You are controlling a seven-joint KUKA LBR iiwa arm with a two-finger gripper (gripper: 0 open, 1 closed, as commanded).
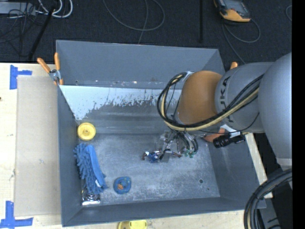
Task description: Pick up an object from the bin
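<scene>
Gripper (174, 149): low over the bin (138, 70) floor, right of centre; spread or pressed together, cannot tell.
Blue piece (152, 156): small, dark, on the floor just left of the gripper; contact unclear.
Yellow disc (86, 131): near the left wall.
Brush (89, 168): blue, below the disc.
Blue cap (122, 185): beside the brush, near the front wall.
</scene>
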